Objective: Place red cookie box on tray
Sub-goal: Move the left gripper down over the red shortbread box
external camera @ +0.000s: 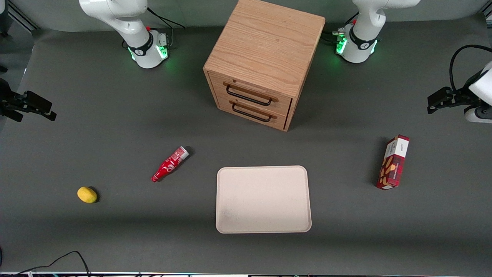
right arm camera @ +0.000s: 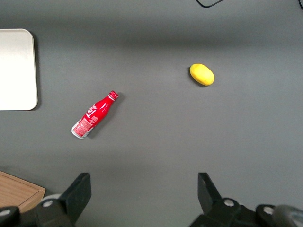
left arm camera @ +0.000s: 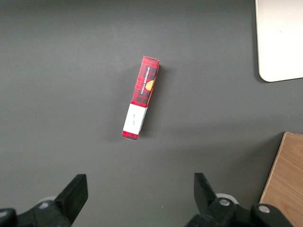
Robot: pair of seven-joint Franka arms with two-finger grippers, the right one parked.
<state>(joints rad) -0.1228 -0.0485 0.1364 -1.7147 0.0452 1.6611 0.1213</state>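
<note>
the left arm reaches in over the worktop's edge at its own end. its hand [left arm camera: 137,198] hangs above the worktop, fingers [left arm camera: 73,194] spread wide, holding nothing.

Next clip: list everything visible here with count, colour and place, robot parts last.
red cookie box: one, dark-red plaid, on the table toward the working arm's end, apart from the tray
tray: one, cream, mid-table, in front of the cabinet
cabinet: one, wood, two drawers
soda bottle: one, red, lying beside the tray
lemon: one, yellow, toward the parked arm's end
hand: one, black, open, above the table near the box
</note>
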